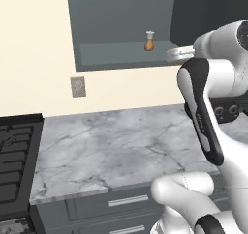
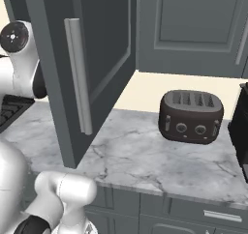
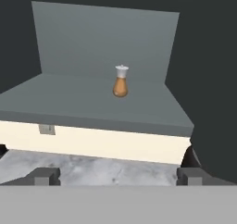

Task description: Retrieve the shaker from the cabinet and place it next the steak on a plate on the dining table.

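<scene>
Hand view looks straight into the open cabinet (image 3: 106, 38), where the shaker (image 3: 120, 82) stands upright on the single shelf, toward the back and well apart from both side walls. In the left base view the shaker (image 1: 149, 41) sits right of the shelf's middle, above the marble table (image 1: 116, 151), with the arm raised at the right edge of the recess.

The step in hand looks like the reach for the shaker, with the grasp not yet begun. To do it well, I would keep the hand level with the shelf, centre the shaker between the 2 fingertips, and advance straight in, clearing the shelf's front lip and the dark wall on the right. Closing around the rounded orange body, below the narrow neck, should give the steadiest hold; a touch high up could tip it.

The jaws (image 3: 118, 176) stand wide open, hold nothing and touch nothing, well short of the shaker.
</scene>
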{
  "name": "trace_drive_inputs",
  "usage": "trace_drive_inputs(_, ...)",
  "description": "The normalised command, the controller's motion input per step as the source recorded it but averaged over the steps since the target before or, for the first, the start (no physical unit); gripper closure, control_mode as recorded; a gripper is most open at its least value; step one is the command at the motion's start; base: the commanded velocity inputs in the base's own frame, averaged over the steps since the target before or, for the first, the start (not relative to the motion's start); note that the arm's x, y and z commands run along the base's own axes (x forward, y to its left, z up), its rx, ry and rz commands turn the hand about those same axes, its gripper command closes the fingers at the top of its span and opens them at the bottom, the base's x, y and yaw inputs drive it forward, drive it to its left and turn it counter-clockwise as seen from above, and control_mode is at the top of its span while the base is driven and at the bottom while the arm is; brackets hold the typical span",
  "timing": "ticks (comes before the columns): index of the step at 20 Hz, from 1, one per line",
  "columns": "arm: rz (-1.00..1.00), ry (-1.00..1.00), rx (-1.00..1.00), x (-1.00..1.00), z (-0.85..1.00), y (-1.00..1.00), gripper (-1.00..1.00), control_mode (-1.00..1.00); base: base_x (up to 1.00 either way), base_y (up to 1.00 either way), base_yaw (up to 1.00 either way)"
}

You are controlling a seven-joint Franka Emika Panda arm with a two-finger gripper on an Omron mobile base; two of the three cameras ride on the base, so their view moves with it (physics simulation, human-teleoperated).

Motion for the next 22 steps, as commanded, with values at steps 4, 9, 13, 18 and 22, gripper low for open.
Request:
trace_drive_inputs(4, 0.00, 0.00, 0.00, 0.36, 0.03, 0.00, -1.00, -1.00, 0.00, 0.00, 0.00)
trace_drive_inputs(9, 0.01, 0.04, 0.00, 0.39, 0.00, 0.01, -1.00, -1.00, 0.00, 0.00, 0.00)
trace_drive_inputs(13, 0.00, 0.02, 0.00, 0.41, 0.00, 0.01, -1.00, -1.00, 0.00, 0.00, 0.00)
trace_drive_inputs(18, 0.00, 0.00, 0.00, 0.40, 0.00, 0.00, -1.00, -1.00, 0.00, 0.00, 0.00)
trace_drive_inputs(22, 0.00, 0.00, 0.00, 0.41, 0.00, 0.02, -1.00, -1.00, 0.00, 0.00, 0.00)
